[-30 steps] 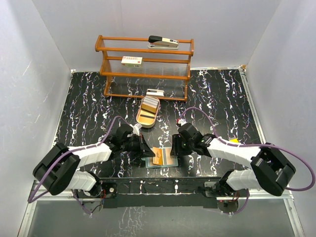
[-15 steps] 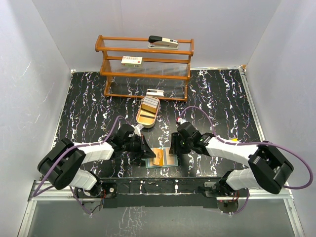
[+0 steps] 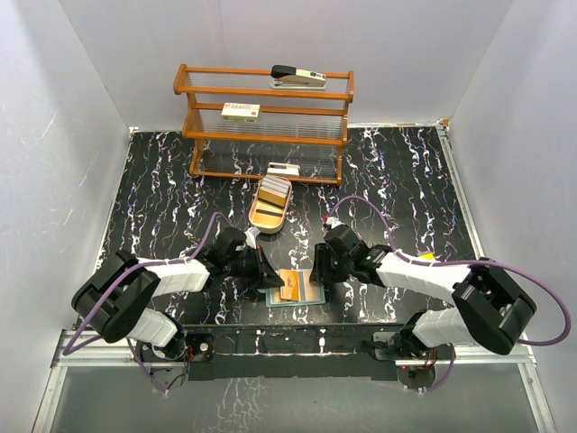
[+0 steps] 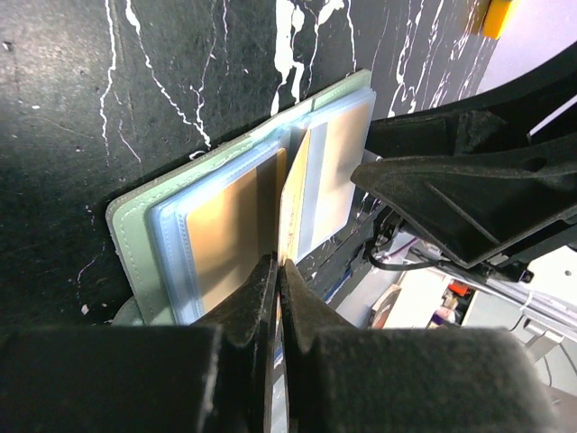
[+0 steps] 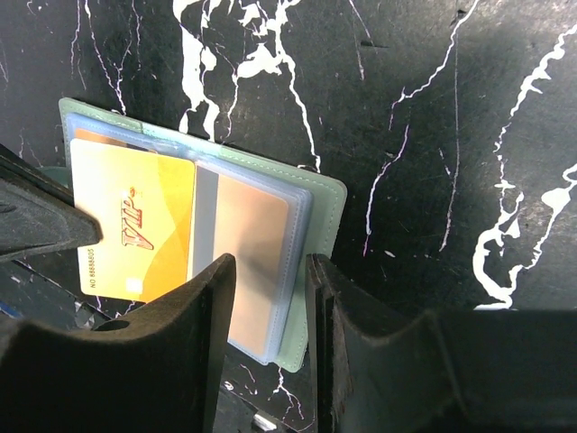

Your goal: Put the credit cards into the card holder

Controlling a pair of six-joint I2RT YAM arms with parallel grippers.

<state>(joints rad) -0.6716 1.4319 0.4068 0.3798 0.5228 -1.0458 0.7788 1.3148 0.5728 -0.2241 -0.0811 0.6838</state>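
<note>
Marble table (image 3: 406,180), left gripper (image 4: 278,263) still pinching credit card (image 5: 135,221)

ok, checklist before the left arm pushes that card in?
1. Holder open, pockets up: ok.
2. Left gripper shut on gold card: ok.
3. Card's edge lined up with a pocket mouth: cannot tell.
4. Right gripper open, jaws either side of one holder page: ok.
5. Right gripper actually pinning holder: cannot tell.
</note>
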